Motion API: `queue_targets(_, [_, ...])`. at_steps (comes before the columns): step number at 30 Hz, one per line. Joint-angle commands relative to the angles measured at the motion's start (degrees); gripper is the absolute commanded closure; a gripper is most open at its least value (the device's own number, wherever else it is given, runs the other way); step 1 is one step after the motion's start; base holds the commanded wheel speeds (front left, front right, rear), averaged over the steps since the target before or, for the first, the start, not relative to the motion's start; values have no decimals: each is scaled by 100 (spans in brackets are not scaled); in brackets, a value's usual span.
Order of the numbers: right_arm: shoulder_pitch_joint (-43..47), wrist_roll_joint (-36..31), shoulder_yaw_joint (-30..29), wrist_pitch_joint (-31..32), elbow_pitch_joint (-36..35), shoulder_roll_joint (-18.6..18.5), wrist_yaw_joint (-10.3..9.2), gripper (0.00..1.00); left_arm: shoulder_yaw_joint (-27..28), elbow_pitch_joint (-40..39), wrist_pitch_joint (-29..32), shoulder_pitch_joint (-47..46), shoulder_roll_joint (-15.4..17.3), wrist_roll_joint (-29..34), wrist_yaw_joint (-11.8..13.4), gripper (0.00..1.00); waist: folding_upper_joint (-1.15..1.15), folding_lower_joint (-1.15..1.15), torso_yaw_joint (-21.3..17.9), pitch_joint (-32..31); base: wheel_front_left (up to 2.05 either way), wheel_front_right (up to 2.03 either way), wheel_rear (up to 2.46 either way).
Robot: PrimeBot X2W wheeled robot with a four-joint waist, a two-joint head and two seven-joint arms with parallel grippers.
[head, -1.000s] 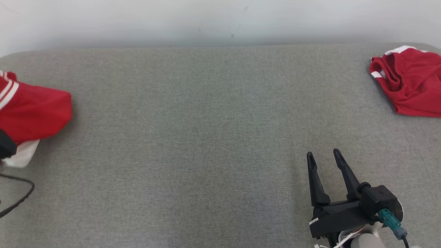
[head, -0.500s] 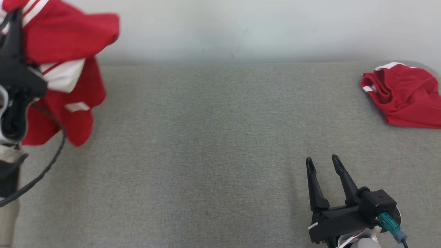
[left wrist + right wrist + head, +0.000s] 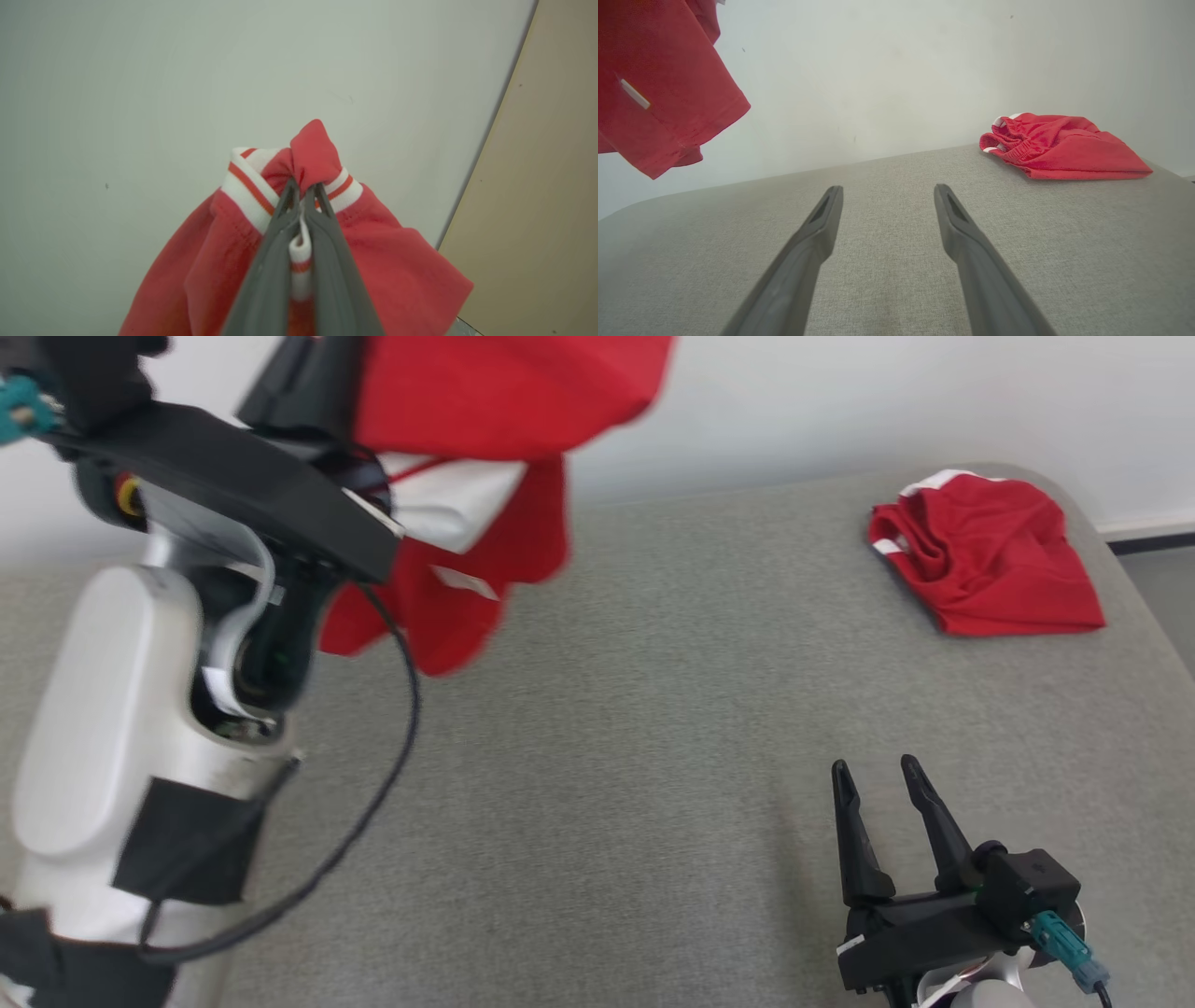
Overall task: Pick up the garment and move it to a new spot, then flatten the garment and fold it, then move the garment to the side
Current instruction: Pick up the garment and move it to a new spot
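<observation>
A grey fabric-covered table (image 3: 653, 728) spans the head view under a plain pale wall (image 3: 840, 392). The left arm's white forearm (image 3: 103, 709) rises at that view's left, and a black cable (image 3: 397, 709) loops down from its wrist. The red garment (image 3: 504, 392) hangs from this arm, clear of the table, above its far left part. It drapes in loose folds, so it looks light, soft and limp. It will likely sag and swing when carried and crumple when set down, rather than land flat. A second red garment (image 3: 990, 555), possibly shorts with a gathered waistband, lies bunched near the far right corner, well apart from both arms. The left gripper (image 3: 303, 189) is clamped tight on a pinch of the garment's white ribbed band (image 3: 245, 186) with its red stripe, and a nub of red cloth pokes out past the tips. That doubled, stitched band is probably the firmest place to hold, less likely to slip than the thin body cloth. The right gripper (image 3: 876, 765) rests low at the near right with its jaws spread wide and nothing between them. For flattening, it could well take the lower hem (image 3: 714, 121) or a corner opposite the band. A small white label (image 3: 634, 93) shows on the hanging cloth.
</observation>
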Motion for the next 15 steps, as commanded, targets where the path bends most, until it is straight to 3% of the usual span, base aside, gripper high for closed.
queue_targets(1, [-11,55,-6,-3,-4,10,-17,0,-38,-119,35,101,-44,23,33,100,0,0,-269,61,0,0,0])
queue_targets(6, [11,50,-108,-2,0,10,-18,0,-290,-314,144,476,-541,-293,127,100,0,0,-419,157,0,0,0])
queue_targets(10, [24,63,-119,-3,-2,12,-17,0,-558,-196,64,857,-736,-277,155,100,0,0,-456,227,0,0,0])
queue_targets(15, [-45,94,-128,-3,52,10,-17,0,-890,198,-167,1391,-674,3,100,100,0,0,-457,293,0,0,0])
